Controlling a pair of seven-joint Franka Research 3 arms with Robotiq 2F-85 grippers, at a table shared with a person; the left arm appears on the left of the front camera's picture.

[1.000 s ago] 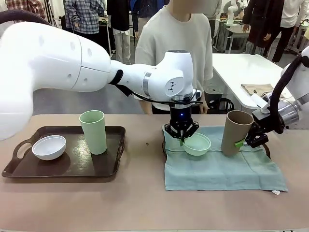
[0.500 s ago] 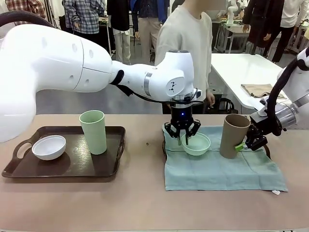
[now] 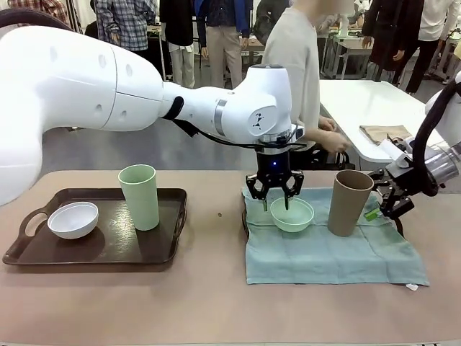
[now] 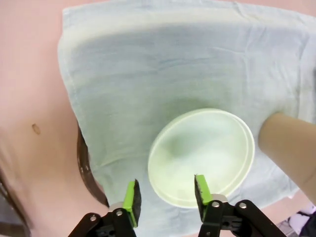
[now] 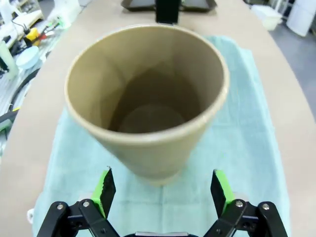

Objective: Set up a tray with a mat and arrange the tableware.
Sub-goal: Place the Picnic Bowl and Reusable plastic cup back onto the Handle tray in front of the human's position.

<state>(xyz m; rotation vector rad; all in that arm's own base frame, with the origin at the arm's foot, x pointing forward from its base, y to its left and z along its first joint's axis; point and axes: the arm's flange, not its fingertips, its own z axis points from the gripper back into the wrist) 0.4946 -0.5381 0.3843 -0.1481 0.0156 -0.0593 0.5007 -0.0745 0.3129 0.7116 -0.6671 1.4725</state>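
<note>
The mint green bowl (image 3: pixel 292 214) rests on the pale teal mat (image 3: pixel 331 254), which covers a tray whose dark rim (image 3: pixel 245 225) peeks out at its left edge. My left gripper (image 3: pixel 275 199) hangs open just above the bowl's near rim, holding nothing. In the left wrist view the bowl (image 4: pixel 202 150) lies ahead of the open left gripper (image 4: pixel 166 193). The taupe cup (image 3: pixel 349 203) stands upright on the mat. My right gripper (image 3: pixel 382 206) is open just to its right, apart from it. The right wrist view looks into the cup (image 5: pixel 148 103) over the open right gripper (image 5: pixel 162 190).
A dark brown tray (image 3: pixel 169 238) at the left holds a white bowl (image 3: pixel 73 219) and a pale green cup (image 3: pixel 139 196). A person (image 3: pixel 299 58) stands behind the table's far edge. A white table (image 3: pixel 360 101) with a folded cloth stands at the back right.
My left gripper opened off the mint bowl's rim and rose slightly. My right gripper let go of the taupe cup and drew back to the right; the cup went from tilted to upright.
</note>
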